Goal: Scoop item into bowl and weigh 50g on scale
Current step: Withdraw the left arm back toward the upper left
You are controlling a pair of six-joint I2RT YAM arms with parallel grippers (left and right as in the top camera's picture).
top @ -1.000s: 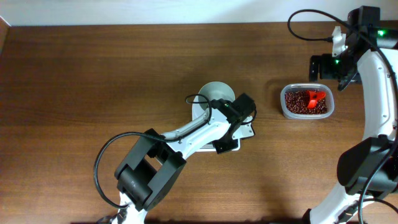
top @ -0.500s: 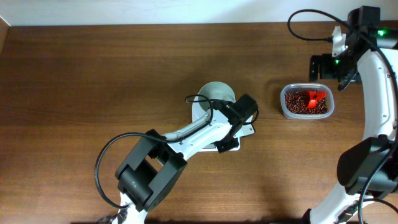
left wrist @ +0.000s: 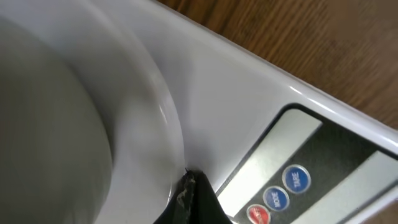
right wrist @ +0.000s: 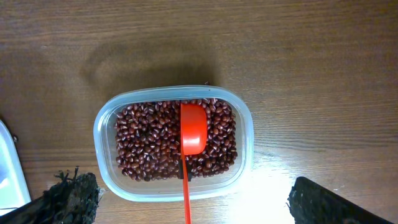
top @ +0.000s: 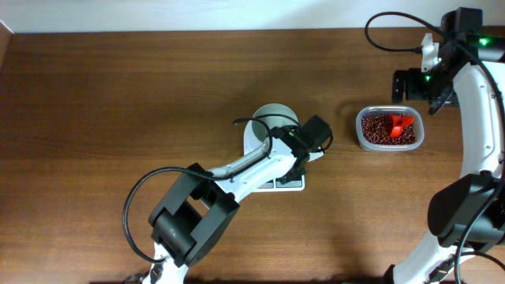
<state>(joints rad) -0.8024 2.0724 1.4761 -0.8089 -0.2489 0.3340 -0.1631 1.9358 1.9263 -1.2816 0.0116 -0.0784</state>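
Observation:
The white bowl (top: pixel 268 120) sits on the white scale (top: pixel 290 183) at the table's middle. In the left wrist view the bowl (left wrist: pixel 43 118) fills the left, with the scale's top (left wrist: pixel 236 87) and its red and blue buttons (left wrist: pixel 277 198) to the right. My left gripper (top: pixel 316 134) is shut, and its dark tip (left wrist: pixel 196 199) rests against the scale beside the bowl's base. The dark red beans (right wrist: pixel 149 146) fill a clear tub (top: pixel 387 130). My right gripper (right wrist: pixel 193 199) is open above the tub's far side, holding nothing.
An orange-red scoop (right wrist: pixel 193 127) lies in the beans, its handle pointing out between my right fingers. The scoop also shows in the overhead view (top: pixel 400 124). The right arm (top: pixel 481 102) runs along the right edge. A corner of the scale (right wrist: pixel 9 168) shows at the left.
My left gripper has shifted a little forward and the scale has turned under it, so its front edge lies more level. The right arm has not moved.

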